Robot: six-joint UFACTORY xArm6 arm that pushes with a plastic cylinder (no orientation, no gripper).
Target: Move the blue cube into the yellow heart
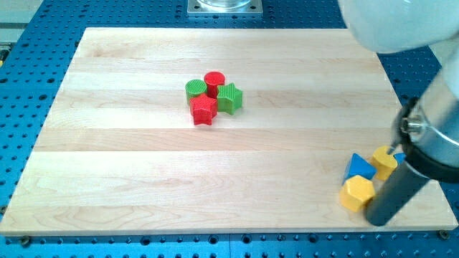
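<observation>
A yellow heart (384,162) lies near the board's bottom right. A small blue piece (399,155), likely the blue cube, shows at the heart's right side, touching it and mostly hidden behind the arm. The dark rod slants down from the arm at the right edge. My tip (378,217) rests on the board just below the heart and right beside a yellow hexagon (356,193).
A blue triangular block (358,168) lies left of the heart, above the hexagon. A cluster at the top middle holds a green cylinder (195,89), a red cylinder (214,81), a green star (229,98) and a red star (204,110). The board's right edge (423,154) is close.
</observation>
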